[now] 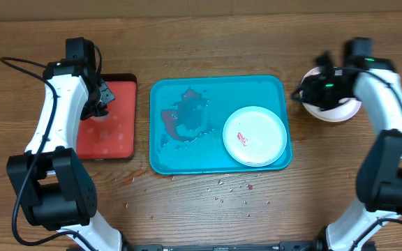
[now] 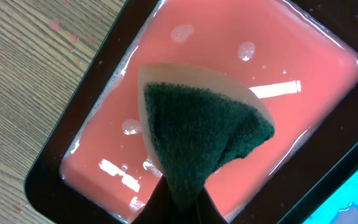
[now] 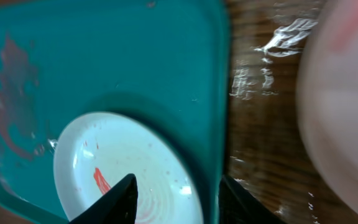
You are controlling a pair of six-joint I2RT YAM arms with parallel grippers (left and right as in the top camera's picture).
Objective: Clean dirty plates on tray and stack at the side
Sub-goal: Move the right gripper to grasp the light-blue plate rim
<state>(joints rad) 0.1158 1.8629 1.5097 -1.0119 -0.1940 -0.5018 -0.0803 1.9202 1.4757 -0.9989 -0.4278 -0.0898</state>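
Note:
The turquoise tray (image 1: 187, 160) lies mid-table with red sauce smears on its wet left half. One white plate (image 1: 255, 135) with a red smear sits in its right part; it also shows in the right wrist view (image 3: 123, 168) on the tray (image 3: 104, 56). A stack of plates (image 1: 335, 109) stands on the table right of the tray, blurred at the right edge of the right wrist view (image 3: 347, 106). My right gripper (image 1: 311, 89) is open and empty beside that stack. My left gripper (image 1: 100, 97) is shut on a green-and-cream sponge (image 2: 197, 137) above the red tray (image 2: 316, 62).
The red tray (image 1: 107, 132) with a dark rim holds soapy water left of the turquoise tray. Crumbs and small red spots lie on the wood (image 1: 232, 188) in front of the turquoise tray. Wet patches shine on the table (image 3: 260, 81) between tray and stack.

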